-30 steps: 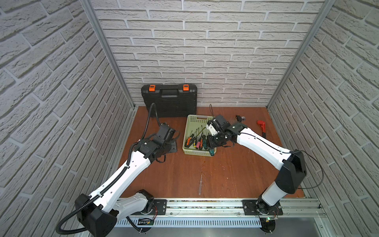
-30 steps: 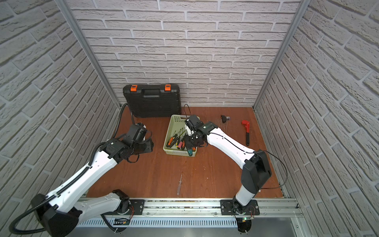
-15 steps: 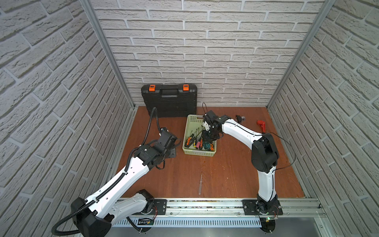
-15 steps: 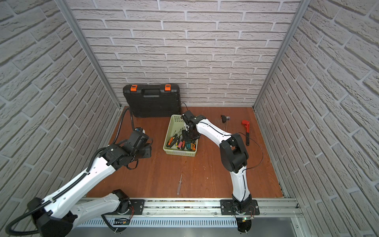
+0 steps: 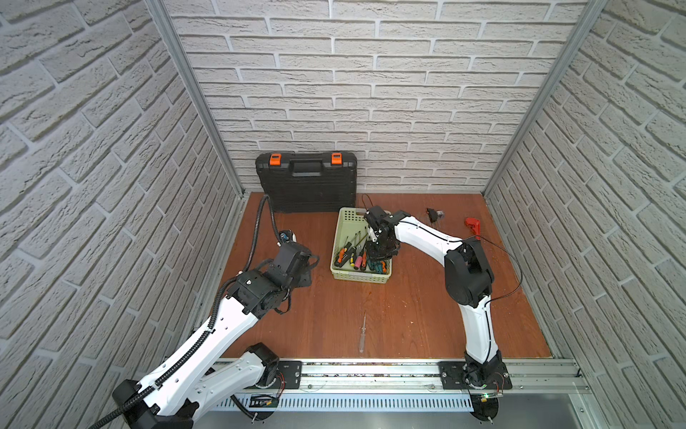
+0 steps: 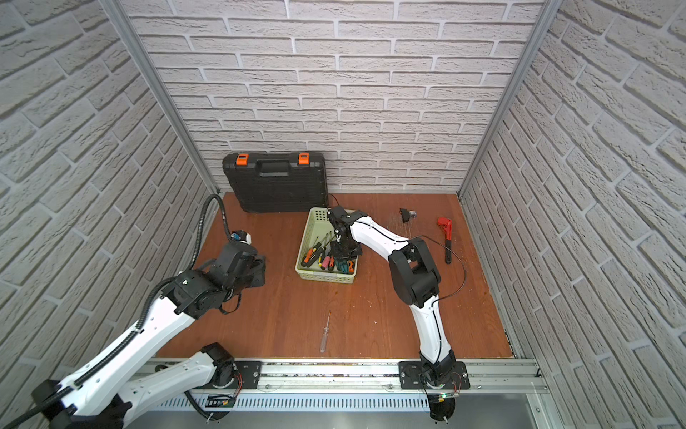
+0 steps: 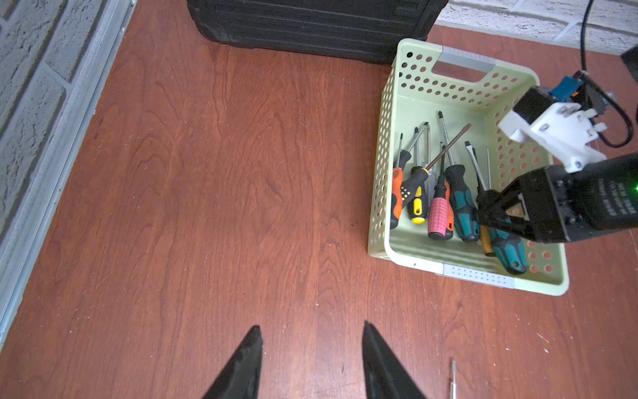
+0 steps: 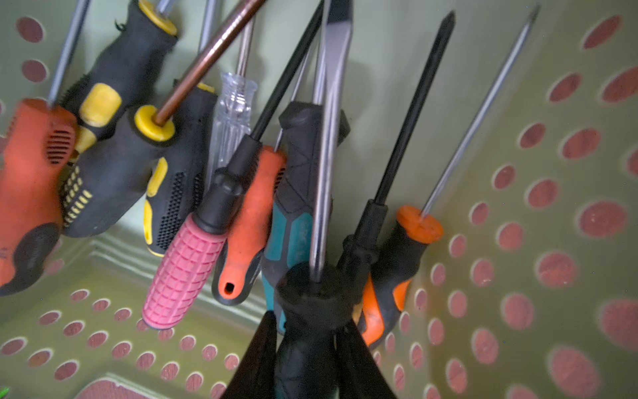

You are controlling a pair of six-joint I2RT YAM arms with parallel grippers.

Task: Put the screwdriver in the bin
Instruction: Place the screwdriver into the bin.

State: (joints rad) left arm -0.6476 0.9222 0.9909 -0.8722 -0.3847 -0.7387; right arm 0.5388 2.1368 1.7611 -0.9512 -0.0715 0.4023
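Two arms work over the brown table [image 5: 408,315], and the right gripper [image 8: 307,331] is down inside the bin [image 5: 347,214], its jaws clamped narrowly on the black collar of a flat-blade screwdriver [image 8: 310,286]. The left wrist view shows this screwdriver's teal and black handle [image 7: 507,248] in the near right corner of the bin, with its shaft running toward the far wall. Whether the handle rests on the bin floor cannot be told. Several other screwdrivers [image 7: 438,217] lie side by side in the bin to the left of the held one, handles toward the near wall and tips toward the far wall. Among them are pink, orange, yellow-and-black and teal handles. The bin stands on the table at the middle, just near of the black toolcase [image 5: 306,185], which leans against the far wall. The left gripper [image 7: 310,331] hangs over bare wood well left of the bin, its fingers partly spread with nothing between them. A clear-handled screwdriver [image 5: 362,334] lies alone on the table near the front rail, well apart from the bin and from both grippers, and shows in both top views. At the far right of the table lie a red wrench [image 6: 445,234] and, left of it, a small black object [image 5: 432,214] too small to make out.
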